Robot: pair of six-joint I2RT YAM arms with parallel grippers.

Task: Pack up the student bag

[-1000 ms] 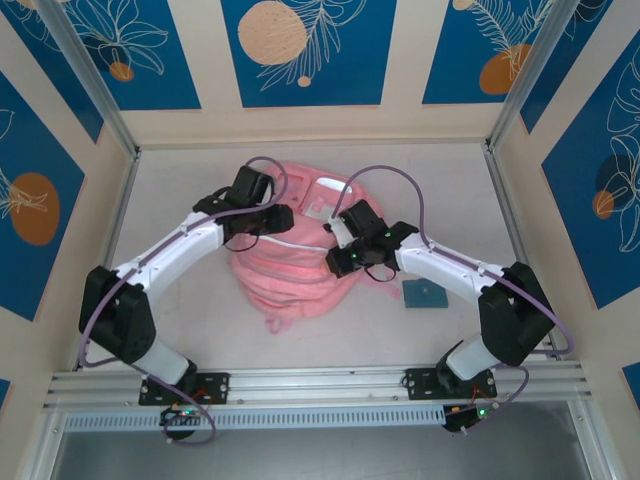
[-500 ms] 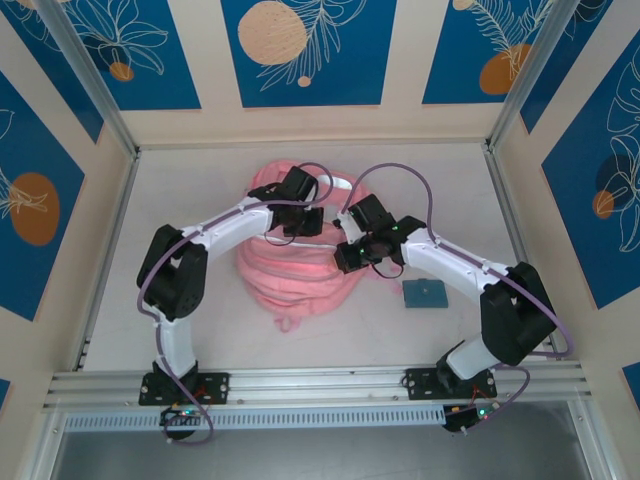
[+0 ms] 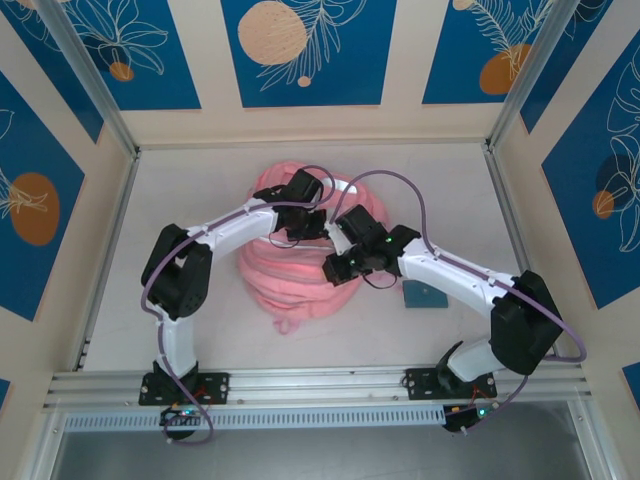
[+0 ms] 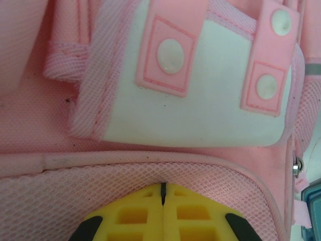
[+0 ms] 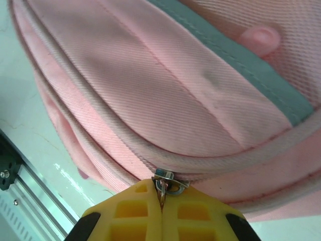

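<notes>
The student bag (image 3: 290, 270) is a soft pink backpack lying in the middle of the table. My left gripper (image 3: 318, 222) is over its middle. In the left wrist view the yellow fingers (image 4: 190, 211) are shut, tips (image 4: 163, 185) pressed into the bag's pink mesh panel (image 4: 75, 191) below a white pocket flap (image 4: 200, 105); I cannot tell if mesh is pinched. My right gripper (image 3: 335, 268) is at the bag's near right side. Its fingers (image 5: 135, 213) are shut on a small metal zipper pull (image 5: 167, 182) on the bag's zipper seam (image 5: 100, 150).
A small teal rectangular case (image 3: 422, 295) lies on the table right of the bag, under the right forearm; its corner (image 4: 313, 203) shows in the left wrist view. The aluminium rail (image 3: 320, 385) runs along the near edge. Enclosure walls stand around the table.
The left arm moved a little rightward and down to the bag's middle and its gripper shut there. The right gripper, still shut, drifted slightly nearer along the bag.
</notes>
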